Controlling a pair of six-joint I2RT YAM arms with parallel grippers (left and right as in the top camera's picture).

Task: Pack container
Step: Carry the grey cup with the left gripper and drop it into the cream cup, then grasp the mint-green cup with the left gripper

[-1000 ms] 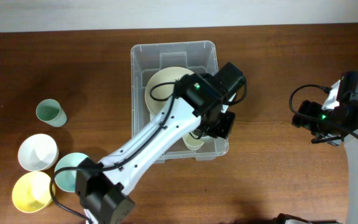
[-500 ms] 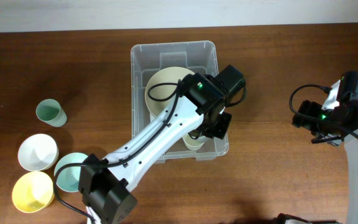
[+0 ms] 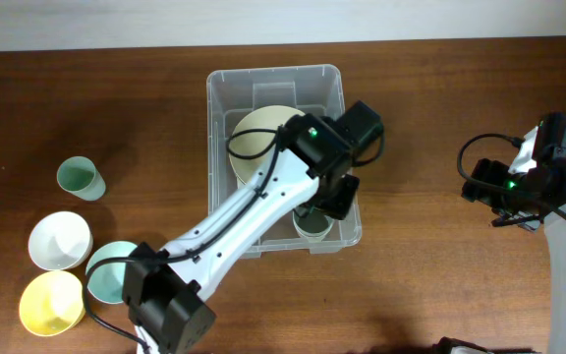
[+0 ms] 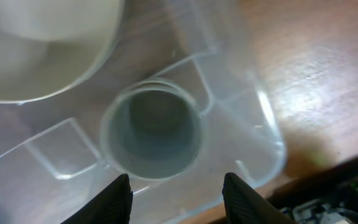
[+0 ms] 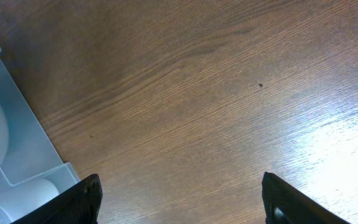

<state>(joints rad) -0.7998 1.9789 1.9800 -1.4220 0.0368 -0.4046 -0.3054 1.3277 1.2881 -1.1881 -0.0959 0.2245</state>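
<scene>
The clear plastic container [image 3: 273,72] stands at the table's middle. It holds a large cream bowl [image 3: 256,138] at the back and a pale green cup [image 3: 313,224] upright in its front right corner. My left gripper [image 3: 334,194] hovers just above that cup, open and empty. In the left wrist view the cup [image 4: 151,134] stands just beyond the open fingers [image 4: 178,186], with the bowl [image 4: 42,50] at upper left and the container's wall [image 4: 263,124] to the right. My right gripper [image 3: 487,193] is open and empty over bare wood [image 5: 179,186], right of the container's corner [image 5: 11,143].
At the left of the table stand a green cup [image 3: 80,179], a white bowl [image 3: 59,240], a yellow bowl [image 3: 51,302] and a teal bowl [image 3: 111,270]. The left arm reaches from the front edge across the container.
My left gripper has moved slightly left and opened over the cup, so more of the cup shows standing free in the container. The right arm has not moved.
</scene>
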